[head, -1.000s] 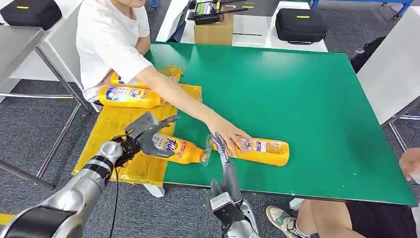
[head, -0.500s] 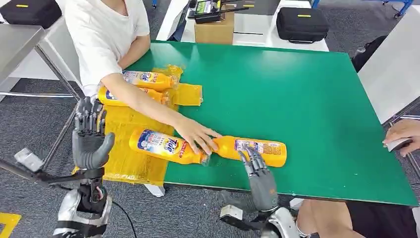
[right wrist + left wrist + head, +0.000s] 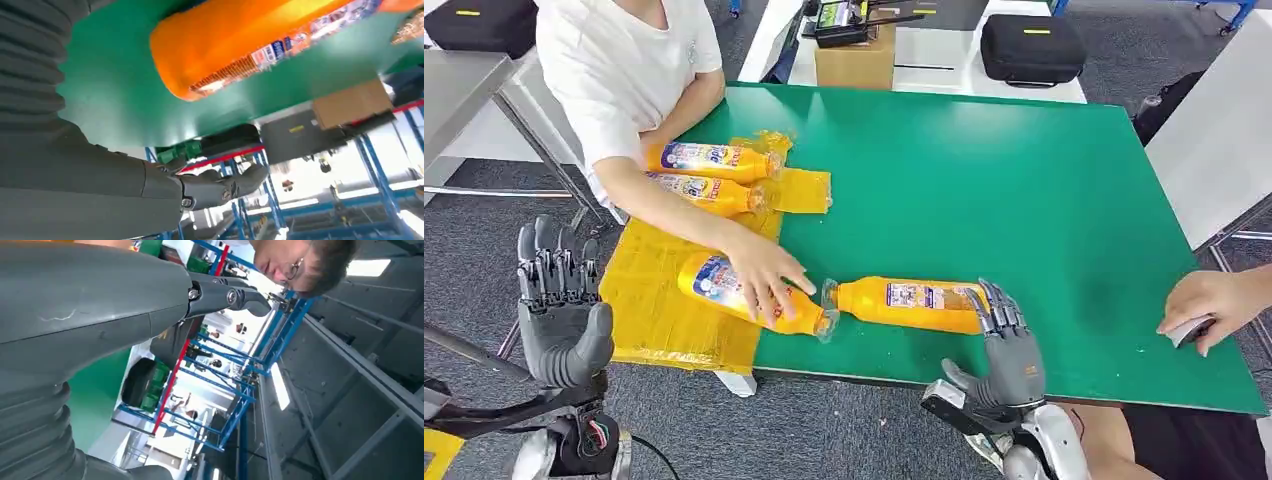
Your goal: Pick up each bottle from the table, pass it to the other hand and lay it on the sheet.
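We see an orange bottle [image 3: 911,303] lying on its side near the front edge of the green tabletop [image 3: 1024,180], cap toward the yellow sheet [image 3: 664,300]. Our right hand [image 3: 1007,352] stands at the bottle's base end, fingers spread and raised, fingertips just at the bottle — we cannot tell whether they touch it; it holds nothing. Our left hand [image 3: 559,305] hangs off the tabletop's left side, palm up, fingers apart, empty. A person in a white shirt [image 3: 624,70] rests a hand [image 3: 764,282] on a second bottle [image 3: 749,295] lying across the sheet's edge — two more bottles [image 3: 709,160] lie farther back on the sheet. Another person's hand [image 3: 1214,305] rests at the tabletop's right edge.
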Controlling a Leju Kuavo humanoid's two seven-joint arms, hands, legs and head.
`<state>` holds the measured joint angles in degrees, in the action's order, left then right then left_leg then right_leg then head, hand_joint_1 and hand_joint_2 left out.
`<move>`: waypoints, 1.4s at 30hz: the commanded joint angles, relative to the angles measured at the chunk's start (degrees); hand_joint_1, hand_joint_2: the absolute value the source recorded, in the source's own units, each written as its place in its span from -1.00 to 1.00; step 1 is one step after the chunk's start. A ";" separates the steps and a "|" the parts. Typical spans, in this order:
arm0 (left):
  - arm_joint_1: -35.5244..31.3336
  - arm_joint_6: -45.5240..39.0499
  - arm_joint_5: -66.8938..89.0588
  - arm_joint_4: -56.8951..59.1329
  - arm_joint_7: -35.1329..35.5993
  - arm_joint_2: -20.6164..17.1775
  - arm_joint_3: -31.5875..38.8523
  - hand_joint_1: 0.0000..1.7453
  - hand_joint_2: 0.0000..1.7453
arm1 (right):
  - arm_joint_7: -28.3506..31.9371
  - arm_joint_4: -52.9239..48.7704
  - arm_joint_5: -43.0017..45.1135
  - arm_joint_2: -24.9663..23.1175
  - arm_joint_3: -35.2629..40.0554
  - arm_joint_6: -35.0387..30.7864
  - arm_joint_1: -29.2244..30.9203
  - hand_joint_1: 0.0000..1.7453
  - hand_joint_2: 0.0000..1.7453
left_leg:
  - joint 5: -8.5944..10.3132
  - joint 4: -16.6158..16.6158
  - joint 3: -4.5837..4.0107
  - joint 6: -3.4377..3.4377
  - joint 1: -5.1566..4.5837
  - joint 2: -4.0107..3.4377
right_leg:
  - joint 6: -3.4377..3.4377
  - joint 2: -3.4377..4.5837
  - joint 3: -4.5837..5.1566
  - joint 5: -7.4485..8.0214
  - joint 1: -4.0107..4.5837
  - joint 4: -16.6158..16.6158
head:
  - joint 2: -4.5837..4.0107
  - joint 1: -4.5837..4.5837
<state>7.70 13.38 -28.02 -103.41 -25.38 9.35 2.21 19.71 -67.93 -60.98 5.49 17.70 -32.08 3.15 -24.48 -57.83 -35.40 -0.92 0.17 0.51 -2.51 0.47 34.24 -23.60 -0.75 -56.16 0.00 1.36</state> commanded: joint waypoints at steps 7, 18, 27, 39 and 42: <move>-2.75 -0.47 1.91 4.13 1.78 -0.32 -5.24 -1.00 1.00 | 0.36 26.45 3.06 -5.11 2.42 8.55 20.10 -1.00 1.00 | 0.00 0.08 0.27 0.00 -0.03 -0.26 | 0.07 0.18 -0.23 0.06 -0.01 0.10 | 0.00 0.00; -6.81 -3.55 2.95 10.65 3.65 -0.25 -7.52 -1.00 1.00 | 0.57 39.90 3.74 -8.26 4.86 11.11 28.42 -1.00 1.00 | -0.01 0.10 0.47 0.04 0.00 -0.09 | 0.07 0.00 -0.45 -0.04 0.02 0.08 | -0.02 0.00; -4.79 -6.49 4.64 7.79 4.38 -0.87 -6.46 -1.00 1.00 | -9.74 45.80 0.60 -8.99 9.08 20.38 33.28 -1.00 1.00 | 0.04 0.05 0.28 0.03 -0.02 -0.07 | 0.05 -0.01 -0.27 0.01 -0.01 0.03 | 0.00 0.00; -1.93 -7.16 8.80 5.36 5.87 -0.23 -3.36 -1.00 1.00 | -22.82 49.32 -4.15 -11.82 14.77 32.96 38.81 -1.00 1.00 | 0.05 0.06 0.74 0.06 0.02 -0.31 | 0.15 0.10 -0.61 0.07 0.04 0.07 | 0.00 0.00; -1.93 -7.16 8.80 5.36 5.87 -0.23 -3.36 -1.00 1.00 | -22.82 49.32 -4.15 -11.82 14.77 32.96 38.81 -1.00 1.00 | 0.05 0.08 0.84 0.04 0.01 -0.22 | 0.10 0.04 -0.76 0.06 0.03 0.10 | 0.00 0.02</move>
<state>5.11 6.16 -20.18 -98.09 -20.06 9.90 -3.26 -2.36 -24.19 -64.87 -4.77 28.72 -0.81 40.52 -24.40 -57.83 -34.66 -0.95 0.14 0.37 -2.54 0.49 33.57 -23.53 -0.78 -56.14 0.00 1.38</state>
